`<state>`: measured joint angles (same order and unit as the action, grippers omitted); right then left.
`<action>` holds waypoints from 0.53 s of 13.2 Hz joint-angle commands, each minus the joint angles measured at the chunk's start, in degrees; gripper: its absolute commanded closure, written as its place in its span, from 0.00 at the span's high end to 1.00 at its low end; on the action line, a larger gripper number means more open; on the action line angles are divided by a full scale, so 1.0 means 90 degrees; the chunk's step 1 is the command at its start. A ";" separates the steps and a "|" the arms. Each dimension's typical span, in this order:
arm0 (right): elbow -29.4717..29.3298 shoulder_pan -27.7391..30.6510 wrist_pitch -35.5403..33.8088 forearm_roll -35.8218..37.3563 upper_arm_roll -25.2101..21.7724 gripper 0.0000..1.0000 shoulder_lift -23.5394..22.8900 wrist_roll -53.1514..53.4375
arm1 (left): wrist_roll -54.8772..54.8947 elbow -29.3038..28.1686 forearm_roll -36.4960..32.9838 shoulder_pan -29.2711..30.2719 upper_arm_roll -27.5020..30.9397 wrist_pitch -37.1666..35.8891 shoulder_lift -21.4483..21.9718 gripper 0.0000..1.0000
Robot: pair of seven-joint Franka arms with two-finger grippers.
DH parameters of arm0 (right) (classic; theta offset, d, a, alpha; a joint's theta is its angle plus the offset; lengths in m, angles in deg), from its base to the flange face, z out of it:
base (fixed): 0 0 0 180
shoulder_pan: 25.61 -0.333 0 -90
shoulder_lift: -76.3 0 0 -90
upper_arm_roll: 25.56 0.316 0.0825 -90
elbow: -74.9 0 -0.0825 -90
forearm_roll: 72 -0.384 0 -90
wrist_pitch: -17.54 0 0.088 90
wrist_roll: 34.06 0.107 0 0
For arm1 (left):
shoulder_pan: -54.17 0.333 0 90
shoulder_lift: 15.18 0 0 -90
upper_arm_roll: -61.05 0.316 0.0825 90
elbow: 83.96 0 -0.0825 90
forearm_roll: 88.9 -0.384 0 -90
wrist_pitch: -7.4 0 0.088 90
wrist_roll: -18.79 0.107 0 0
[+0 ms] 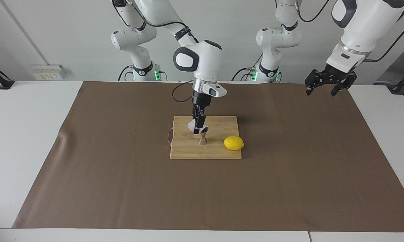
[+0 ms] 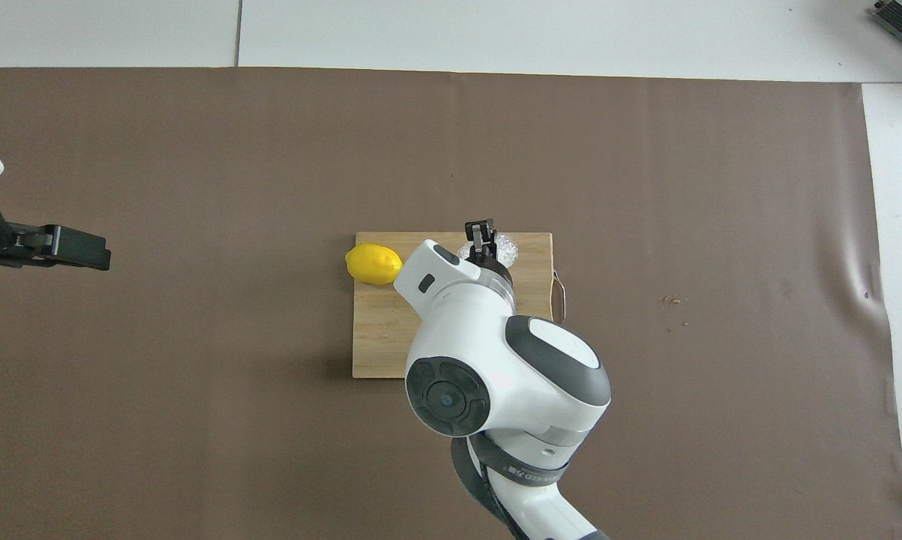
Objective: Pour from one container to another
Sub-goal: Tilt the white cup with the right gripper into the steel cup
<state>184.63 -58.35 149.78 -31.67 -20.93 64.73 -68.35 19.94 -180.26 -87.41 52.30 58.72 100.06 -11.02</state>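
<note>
A clear whitish faceted cup (image 1: pixel 191 126) is held tilted in my right gripper (image 1: pixel 198 126), just above the mouth of the steel hourglass jigger (image 1: pixel 203 138). The jigger stands upright on a wooden cutting board (image 1: pixel 188 149). The right gripper is shut on the cup. In the overhead view the cup (image 2: pixel 505 247) shows beside the right gripper (image 2: pixel 483 235), and the arm hides the jigger. My left gripper (image 1: pixel 321 91) is open and empty, raised over the brown mat at the left arm's end of the table, where it waits; it also shows in the overhead view (image 2: pixel 83 251).
A yellow lemon (image 1: pixel 233 143) lies on the board beside the jigger, toward the left arm's end; it also shows in the overhead view (image 2: pixel 374 264). The board (image 2: pixel 379 337) lies on a brown mat (image 1: pixel 289 174) over a white table. A metal loop (image 1: pixel 169 136) hangs off the board's edge.
</note>
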 commanded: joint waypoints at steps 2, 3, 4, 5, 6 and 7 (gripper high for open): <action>0.0250 -0.0014 0.0101 0.0343 -0.0016 0.00 0.0212 0.0314 | -0.0069 -0.0071 -0.0097 0.0023 -0.0024 0.0007 0.0045 1.00; 0.0250 -0.0024 0.0101 0.0353 -0.0007 0.00 0.0212 0.0314 | -0.0069 -0.0071 -0.0097 0.0023 -0.0024 0.0007 0.0045 1.00; 0.0259 -0.0014 0.0101 0.0411 -0.0007 0.00 0.0221 0.0314 | -0.0069 -0.0071 -0.0097 0.0023 -0.0024 0.0007 0.0045 1.00; 0.0317 -0.0014 0.0111 0.0479 -0.0007 0.00 0.0241 0.0314 | -0.0069 -0.0071 -0.0097 0.0023 -0.0024 0.0007 0.0045 1.00; 0.0357 -0.0014 0.0111 0.0538 -0.0007 0.00 0.0270 0.0323 | -0.0069 -0.0071 -0.0097 0.0023 -0.0024 0.0007 0.0045 1.00; 0.0415 -0.0014 0.0121 0.0567 -0.0007 0.00 0.0289 0.0333 | -0.0069 -0.0071 -0.0097 0.0023 -0.0024 0.0007 0.0045 1.00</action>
<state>185.60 -58.45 149.79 -28.91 -20.93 65.37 -67.28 19.94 -180.26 -87.41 52.30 58.72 100.06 -11.02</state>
